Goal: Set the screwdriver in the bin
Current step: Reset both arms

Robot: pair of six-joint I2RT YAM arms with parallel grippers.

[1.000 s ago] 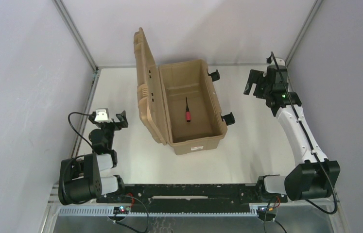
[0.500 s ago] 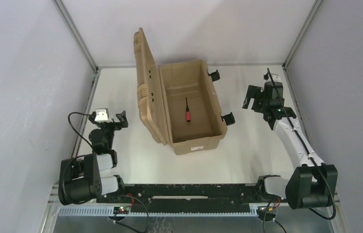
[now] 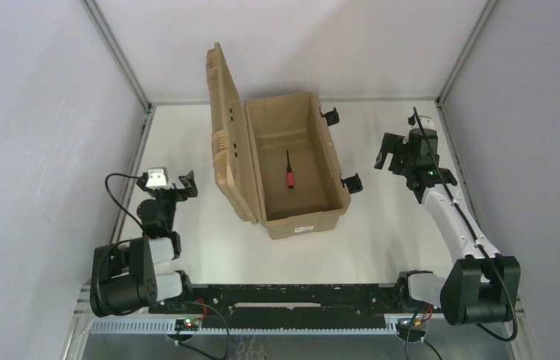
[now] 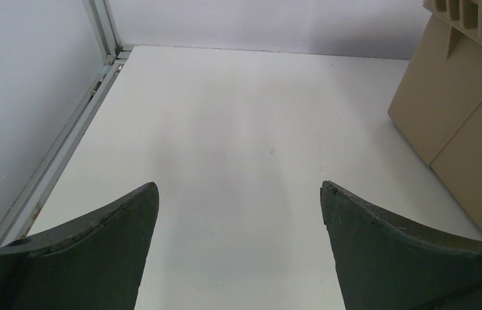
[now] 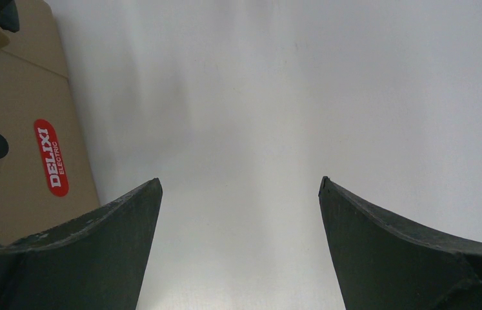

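Note:
The red-handled screwdriver (image 3: 289, 176) lies on the floor of the open tan bin (image 3: 336, 191), shaft pointing away from me. The bin's ribbed lid (image 3: 223, 142) stands open on its left side. My right gripper (image 3: 384, 154) is open and empty, hovering over the table to the right of the bin; in the right wrist view (image 5: 238, 184) the bin's wall with a red label (image 5: 51, 157) shows at the left. My left gripper (image 3: 185, 184) is open and empty, low by the table's left edge; in the left wrist view (image 4: 238, 187) the lid's back (image 4: 457, 116) shows at the right.
Black latches (image 3: 351, 182) stick out from the bin's right side. A metal frame rail (image 4: 64, 145) runs along the table's left edge. Grey walls close in the table on three sides.
My right arm has drawn back toward me from the far right corner and lowered a little. The screwdriver, bin and left arm have not moved.

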